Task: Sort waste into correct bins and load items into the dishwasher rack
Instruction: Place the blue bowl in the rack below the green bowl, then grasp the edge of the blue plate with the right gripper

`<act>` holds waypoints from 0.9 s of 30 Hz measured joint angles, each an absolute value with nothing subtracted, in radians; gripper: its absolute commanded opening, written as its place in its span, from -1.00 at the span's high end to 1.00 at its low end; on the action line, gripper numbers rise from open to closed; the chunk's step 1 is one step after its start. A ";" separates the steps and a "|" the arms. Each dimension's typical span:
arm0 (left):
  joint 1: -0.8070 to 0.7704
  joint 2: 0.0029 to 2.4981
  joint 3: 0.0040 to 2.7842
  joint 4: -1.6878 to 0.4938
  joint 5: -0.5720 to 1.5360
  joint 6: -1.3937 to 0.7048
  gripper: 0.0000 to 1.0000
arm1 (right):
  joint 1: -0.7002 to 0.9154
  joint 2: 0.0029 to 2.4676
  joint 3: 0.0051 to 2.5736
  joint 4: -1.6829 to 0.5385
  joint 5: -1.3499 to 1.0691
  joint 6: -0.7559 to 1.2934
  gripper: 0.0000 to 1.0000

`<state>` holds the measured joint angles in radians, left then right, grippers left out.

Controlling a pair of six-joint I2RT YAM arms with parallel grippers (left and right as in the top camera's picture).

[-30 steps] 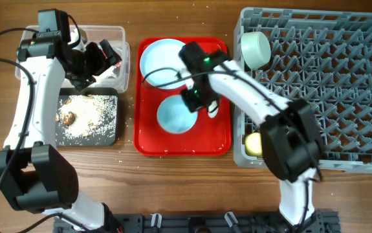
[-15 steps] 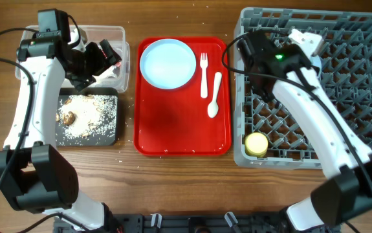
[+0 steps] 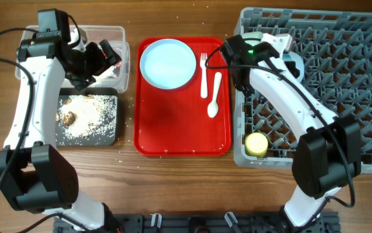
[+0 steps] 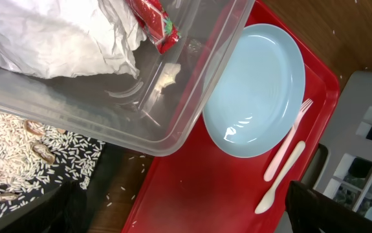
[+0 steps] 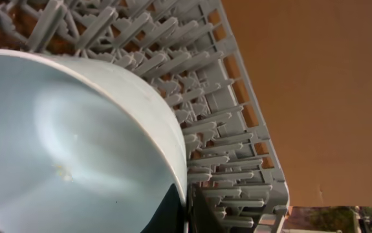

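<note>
- Wooden table carries the grey dishwasher rack at the right, a red tray in the middle, and a clear tub and black tray at the left.
- Right claw is clenched on the rim of a light blue bowl, which is tilted over the pegs near the rack's far left corner.
- Left claw hangs released above the tub, where the napkin and red wrapper lie.
- Plate, fork and spoon lie on the red tray.
- Yellow cup sits in the rack's near left corner.

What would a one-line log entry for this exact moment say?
right hand: holding light blue bowl over dishwasher rack | left hand: open above clear tub | plate, fork, spoon on red tray
</note>
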<state>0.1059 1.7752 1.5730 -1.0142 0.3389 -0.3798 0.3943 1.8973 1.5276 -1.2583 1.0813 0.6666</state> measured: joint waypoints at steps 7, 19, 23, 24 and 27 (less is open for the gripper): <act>0.106 1.775 1.573 -1.014 0.339 -0.380 -1.00 | 0.469 1.902 1.528 -1.309 0.992 0.649 0.89; 0.106 1.775 1.573 -1.014 0.339 -0.380 -1.00 | 0.551 1.913 1.635 -1.320 0.579 0.491 -0.34; 0.105 1.775 1.573 -1.015 0.339 -0.380 -1.00 | 0.548 1.913 1.761 -1.217 0.346 0.398 -0.29; 0.106 1.775 1.573 -1.014 0.339 -0.380 -1.00 | 0.549 1.913 1.757 -1.172 0.241 0.373 -0.26; 0.106 1.775 1.573 -1.014 0.339 -0.380 -1.00 | 0.550 1.914 1.682 -1.140 0.048 0.350 -0.25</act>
